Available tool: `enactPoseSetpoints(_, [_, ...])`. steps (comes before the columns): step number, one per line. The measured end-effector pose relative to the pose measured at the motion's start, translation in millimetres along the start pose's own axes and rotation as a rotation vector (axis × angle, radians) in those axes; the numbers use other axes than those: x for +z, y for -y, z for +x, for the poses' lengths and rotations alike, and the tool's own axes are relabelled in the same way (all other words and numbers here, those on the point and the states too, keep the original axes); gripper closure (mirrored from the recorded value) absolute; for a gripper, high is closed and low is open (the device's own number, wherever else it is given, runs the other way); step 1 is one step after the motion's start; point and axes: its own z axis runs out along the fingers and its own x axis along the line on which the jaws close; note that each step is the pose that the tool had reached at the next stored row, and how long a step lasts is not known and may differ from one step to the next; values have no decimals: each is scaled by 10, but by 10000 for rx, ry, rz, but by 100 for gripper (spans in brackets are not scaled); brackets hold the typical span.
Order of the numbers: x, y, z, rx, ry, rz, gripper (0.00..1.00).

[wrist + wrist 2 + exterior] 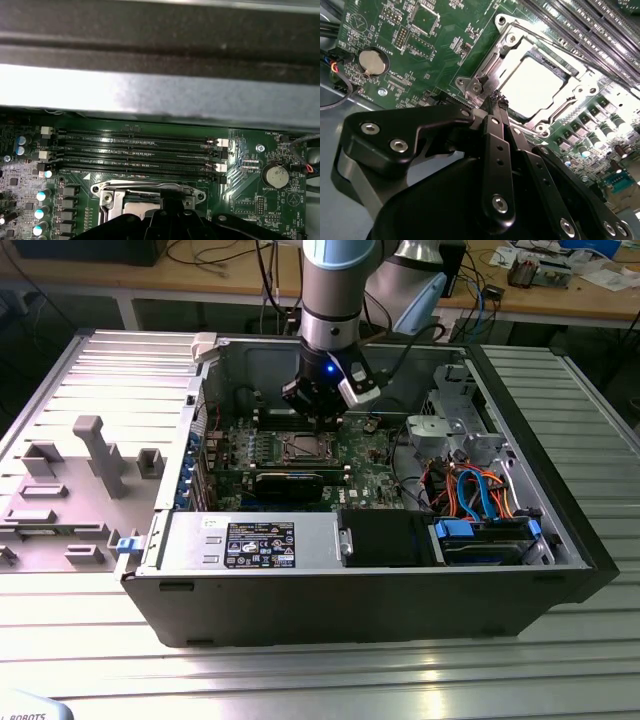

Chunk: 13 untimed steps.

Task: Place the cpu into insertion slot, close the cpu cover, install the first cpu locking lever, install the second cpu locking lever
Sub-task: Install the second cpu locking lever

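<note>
Beneath the gripper (499, 102), the cpu (537, 85) sits covered.

The cpu (536, 86) lies flat in the insertion slot (520, 70), its pale silver top glaring bright through the square window of the cpu cover (510, 42). The cover, a thin silver metal frame, is folded down flat over the chip, and screw heads show at its corners. In the exterior view the slot (304, 448) sits near the middle of the green board, a silver-rimmed square beside the row of long dark slots. In the first wrist view the cover's edge (147, 189) lies just beside those slots.
</note>
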Motion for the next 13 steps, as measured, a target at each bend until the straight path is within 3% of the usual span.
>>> enactPoseSetpoints(3, [-2,46,3,0,2,-2,89])
enactPoseSetpoints(10, [-84,53,4,0,0,30,89])
enactPoseSetpoints(13, [-87,104,7,1,-1,31,89])
